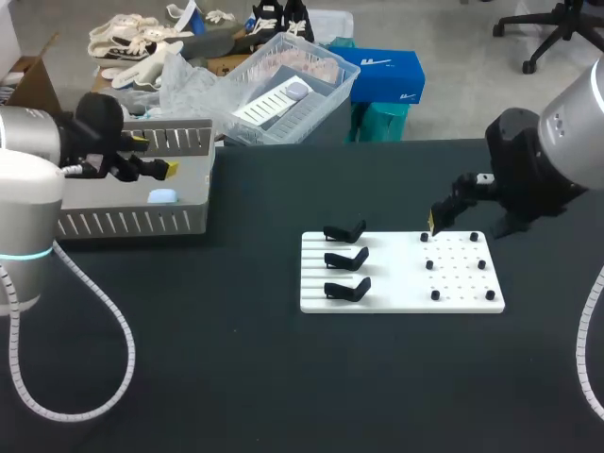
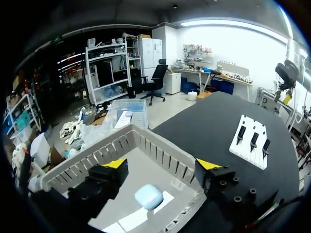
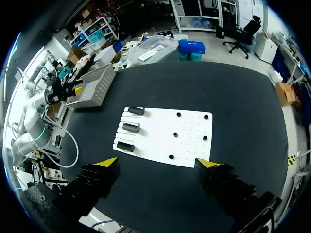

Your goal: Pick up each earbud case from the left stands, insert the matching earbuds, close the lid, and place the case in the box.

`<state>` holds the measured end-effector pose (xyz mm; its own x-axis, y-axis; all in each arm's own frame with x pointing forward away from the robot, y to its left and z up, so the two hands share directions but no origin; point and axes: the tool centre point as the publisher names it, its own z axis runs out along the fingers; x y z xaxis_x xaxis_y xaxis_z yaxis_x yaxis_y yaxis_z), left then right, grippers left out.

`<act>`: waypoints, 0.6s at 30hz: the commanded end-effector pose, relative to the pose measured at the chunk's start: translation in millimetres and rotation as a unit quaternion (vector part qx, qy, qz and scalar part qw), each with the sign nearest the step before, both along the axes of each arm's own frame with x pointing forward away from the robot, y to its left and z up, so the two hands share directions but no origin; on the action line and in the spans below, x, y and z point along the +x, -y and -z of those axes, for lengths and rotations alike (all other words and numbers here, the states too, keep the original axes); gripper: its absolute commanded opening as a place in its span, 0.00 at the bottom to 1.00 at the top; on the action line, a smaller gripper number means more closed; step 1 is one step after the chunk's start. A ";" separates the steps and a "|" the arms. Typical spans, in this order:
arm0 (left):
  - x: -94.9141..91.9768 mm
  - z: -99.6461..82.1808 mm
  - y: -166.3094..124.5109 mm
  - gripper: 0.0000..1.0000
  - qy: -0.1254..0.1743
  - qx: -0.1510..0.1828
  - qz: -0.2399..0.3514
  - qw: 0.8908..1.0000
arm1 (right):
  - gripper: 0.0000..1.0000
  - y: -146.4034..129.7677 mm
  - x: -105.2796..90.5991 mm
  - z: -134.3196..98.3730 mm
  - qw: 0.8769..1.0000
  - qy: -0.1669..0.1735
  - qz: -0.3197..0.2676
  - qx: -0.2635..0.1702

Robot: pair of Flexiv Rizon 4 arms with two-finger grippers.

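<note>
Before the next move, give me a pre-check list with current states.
1. Left gripper open over the grey slotted box: ok.
2. Pale blue rounded earbud case lying inside that box: ok.
3. Case lid shut: cannot tell.
4. Three black stands on the white board empty: ok.
5. Right gripper open, holding nothing, above the board: ok.

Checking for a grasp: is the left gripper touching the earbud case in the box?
Apart. The left wrist view shows the left gripper open above the box, with the earbud case on its floor, clear of both fingers.
</note>
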<state>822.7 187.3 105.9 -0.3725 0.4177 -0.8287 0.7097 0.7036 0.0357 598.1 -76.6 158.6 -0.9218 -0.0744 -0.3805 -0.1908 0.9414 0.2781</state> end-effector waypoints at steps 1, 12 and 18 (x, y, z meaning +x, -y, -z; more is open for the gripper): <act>-25.2 -25.9 8.6 1.00 0.031 -0.016 0.025 0.999 | 1.00 0.2 -1.9 0.7 1.000 0.003 0.002 0.000; -72.6 -56.2 53.0 1.00 0.051 -0.025 0.128 0.990 | 1.00 0.2 -1.9 0.7 1.000 0.003 0.002 0.000; -92.1 -60.5 64.1 1.00 0.037 -0.016 0.168 0.985 | 1.00 0.2 -1.9 0.7 1.000 0.003 0.002 0.000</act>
<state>737.1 118.2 163.9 -0.1565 0.4786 -0.8640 0.8965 0.4358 0.0791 598.0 -76.6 158.5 -0.9217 -0.0743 -0.3808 -0.1909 0.9414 0.2782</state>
